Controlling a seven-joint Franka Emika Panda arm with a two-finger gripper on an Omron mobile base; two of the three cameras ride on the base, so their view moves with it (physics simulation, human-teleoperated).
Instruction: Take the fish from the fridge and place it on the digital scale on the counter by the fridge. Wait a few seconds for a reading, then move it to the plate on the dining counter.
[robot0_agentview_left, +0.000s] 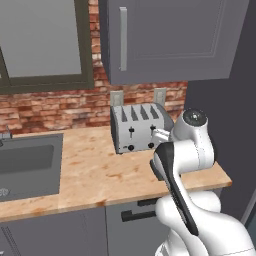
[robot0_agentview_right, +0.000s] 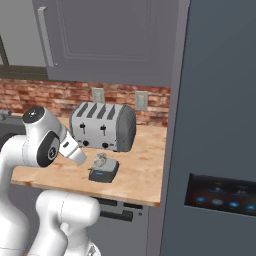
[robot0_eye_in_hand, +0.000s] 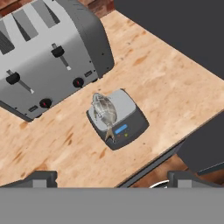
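Note:
The slim grey-silver fish (robot0_eye_in_hand: 104, 111) lies on the digital scale (robot0_eye_in_hand: 127, 118), a small dark slab with a blue display, on the wooden counter (robot0_eye_in_hand: 166, 83). From the right base view, the fish (robot0_agentview_right: 101, 160) rests on the scale (robot0_agentview_right: 105, 173) in front of the toaster, close to the fridge (robot0_agentview_right: 220, 100), whose door is shut. My gripper (robot0_eye_in_hand: 113, 177) hovers above the scale, apart from the fish, open with its fingertips (robot0_eye_in_hand: 38, 177) far apart and nothing between them. The plate and the dining counter are out of view.
A silver four-slot toaster (robot0_agentview_right: 102, 126) stands just behind the scale against the brick wall. A sink (robot0_agentview_left: 27, 165) is set into the counter at the left. Grey wall cabinets (robot0_agentview_left: 165, 40) hang overhead. My arm (robot0_agentview_left: 187, 145) hides the scale in the left base view.

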